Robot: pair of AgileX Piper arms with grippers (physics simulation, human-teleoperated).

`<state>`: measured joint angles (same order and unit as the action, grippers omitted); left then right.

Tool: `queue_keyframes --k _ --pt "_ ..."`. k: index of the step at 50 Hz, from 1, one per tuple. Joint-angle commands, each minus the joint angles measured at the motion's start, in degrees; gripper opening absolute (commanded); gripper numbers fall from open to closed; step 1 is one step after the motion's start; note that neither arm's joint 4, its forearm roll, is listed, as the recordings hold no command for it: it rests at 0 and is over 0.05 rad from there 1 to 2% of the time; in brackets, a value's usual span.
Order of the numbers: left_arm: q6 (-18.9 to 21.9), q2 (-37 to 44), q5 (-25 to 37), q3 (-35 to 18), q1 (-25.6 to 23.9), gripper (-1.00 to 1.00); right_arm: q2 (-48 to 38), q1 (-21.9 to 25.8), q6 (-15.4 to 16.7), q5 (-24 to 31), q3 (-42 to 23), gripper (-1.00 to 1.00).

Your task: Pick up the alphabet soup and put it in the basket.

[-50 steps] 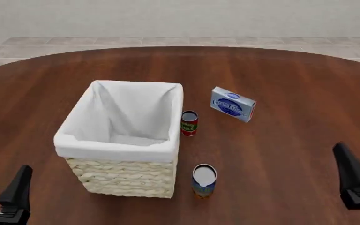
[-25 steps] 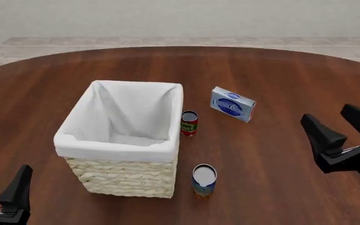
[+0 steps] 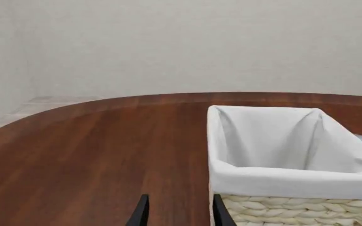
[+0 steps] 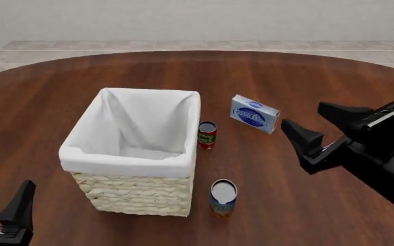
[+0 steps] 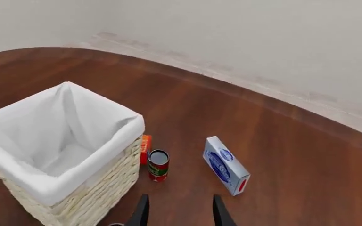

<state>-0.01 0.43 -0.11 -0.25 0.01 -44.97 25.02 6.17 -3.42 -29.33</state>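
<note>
my right end effector (image 4: 318,126) hangs open and empty.
alphabet soup (image 4: 223,197) stands just beside the basket (image 4: 134,195), untouched.

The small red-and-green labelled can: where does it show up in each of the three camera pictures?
Front view: the small red-and-green labelled can stands upright on the table, just right of the large woven straw basket with white cloth lining.
Right wrist view: the can stands between the basket and the blue-and-white box.
Left wrist view: not in it; only the basket shows.
Shared landmark: the basket.
</note>
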Motion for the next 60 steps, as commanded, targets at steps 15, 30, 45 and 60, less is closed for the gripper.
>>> queue_keyframes --k 15,30,45,60 --pt "0.0 0.0 0.0 0.0 0.0 1.00 -6.3 7.8 -1.6 -0.6 -0.7 1.00" --pt "0.0 0.0 0.0 0.0 0.0 1.00 -4.0 8.5 -2.0 0.8 1.2 1.00" --pt "0.0 0.0 0.0 0.0 0.0 1.00 -5.1 9.5 -2.6 -1.0 3.4 1.00" --pt "0.0 0.0 0.0 0.0 0.0 1.00 -7.1 11.9 -2.8 -1.5 2.8 1.00"
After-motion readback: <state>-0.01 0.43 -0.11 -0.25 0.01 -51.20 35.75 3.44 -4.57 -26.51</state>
